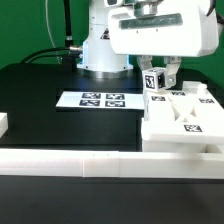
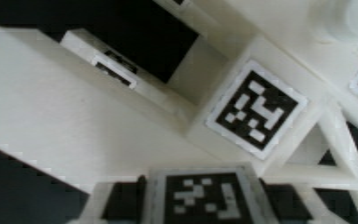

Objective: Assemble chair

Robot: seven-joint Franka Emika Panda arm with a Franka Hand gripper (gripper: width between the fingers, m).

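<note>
My gripper (image 1: 157, 84) hangs over the chair parts at the exterior view's right, shut on a small white tagged post (image 1: 152, 79). In the wrist view the post's tag (image 2: 197, 192) sits between the dark fingers (image 2: 137, 196) of the gripper (image 2: 197, 200). Below it lies the joined group of white chair parts (image 1: 183, 120): a flat slab (image 2: 78, 110) and a bar with a square tag (image 2: 256, 108). The post's lower end is close to the parts' far left corner. I cannot tell whether they touch.
The marker board (image 1: 100, 100) lies flat on the black table to the exterior view's left of the parts. A long low white border wall (image 1: 90, 164) runs along the front. The arm's white base (image 1: 100, 50) stands at the back.
</note>
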